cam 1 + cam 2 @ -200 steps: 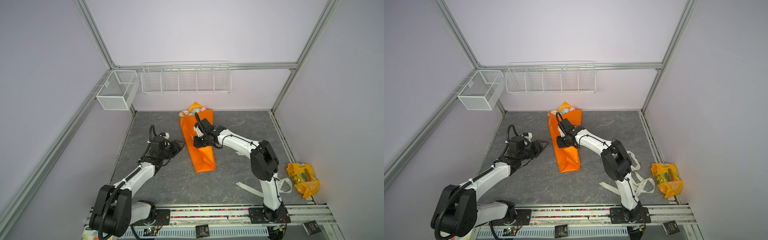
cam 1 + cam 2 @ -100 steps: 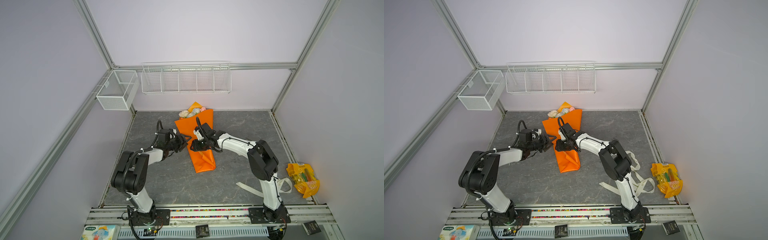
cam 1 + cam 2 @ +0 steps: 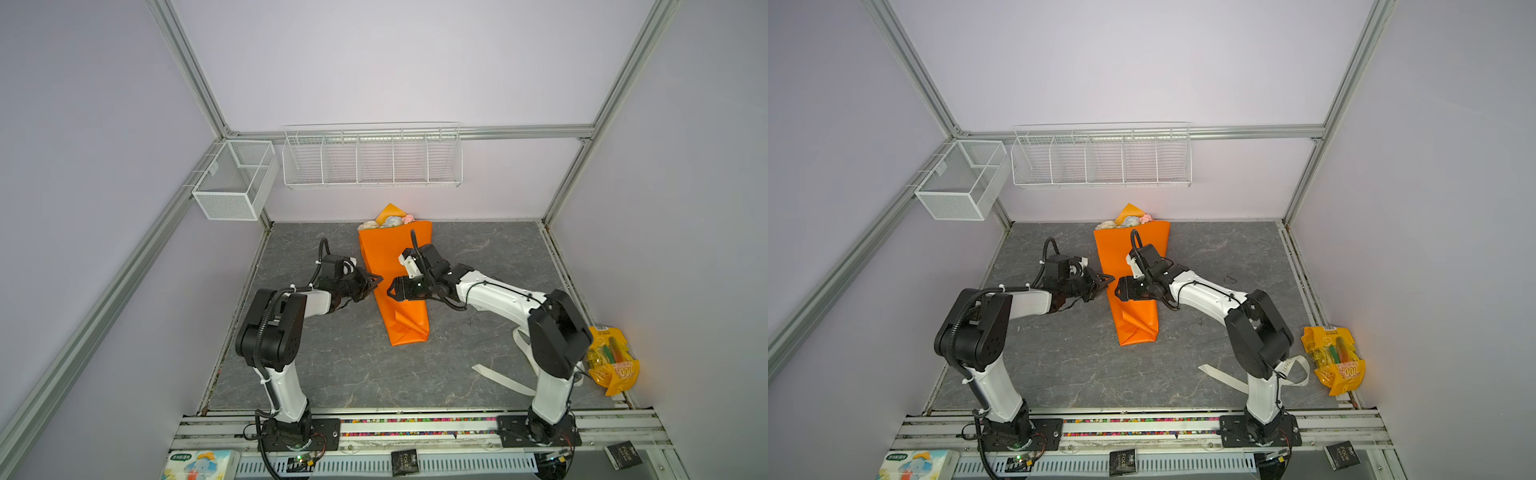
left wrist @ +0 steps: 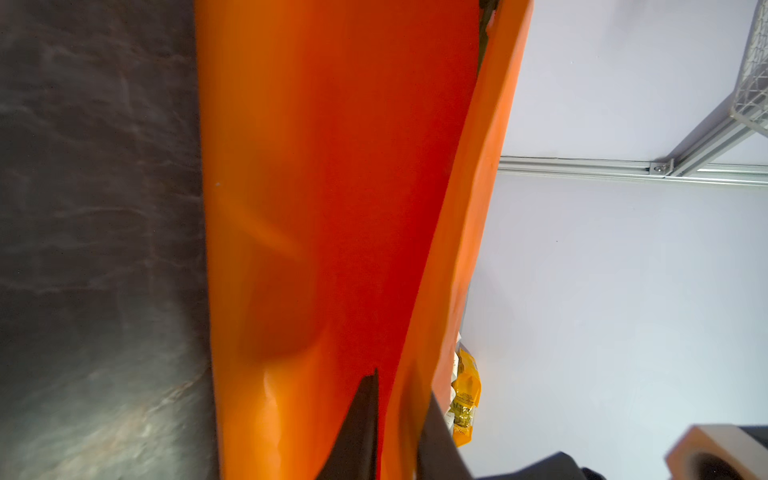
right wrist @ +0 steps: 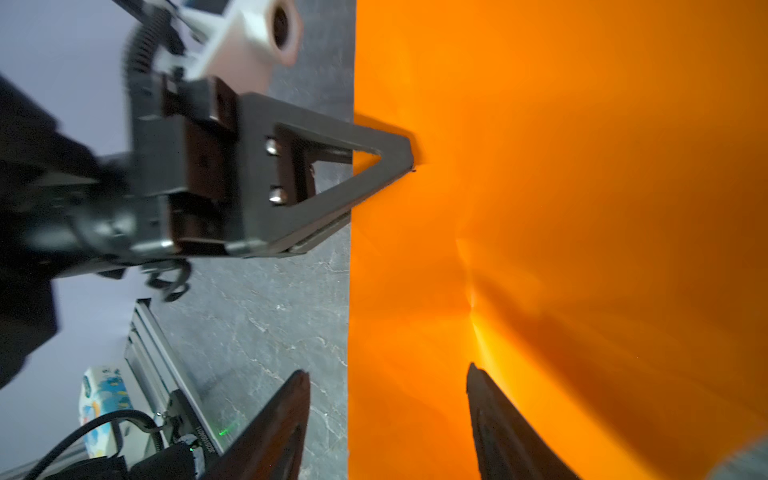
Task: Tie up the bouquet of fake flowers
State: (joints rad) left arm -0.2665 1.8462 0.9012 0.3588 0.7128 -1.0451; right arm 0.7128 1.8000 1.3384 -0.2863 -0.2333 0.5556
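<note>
Swinging in from the left side of the frame since a second ago, the left gripper point(image 3: 375, 279) now pinches the near edge of the orange paper point(image 3: 401, 257). The right gripper point(image 3: 391, 291) has spread open above it and holds nothing. The bouquet of fake flowers point(image 3: 388, 221) lies rolled inside at upper centre, with soft cloth heads poking out. I'd guess it is light and springy, with thin stems hidden in glossy, crease-prone, slippery paper. The narrow lower half looks best to grip, where the pale ribbon point(image 3: 498, 376) would go.

Twin overhead views; sideways wrist close-ups.
</note>
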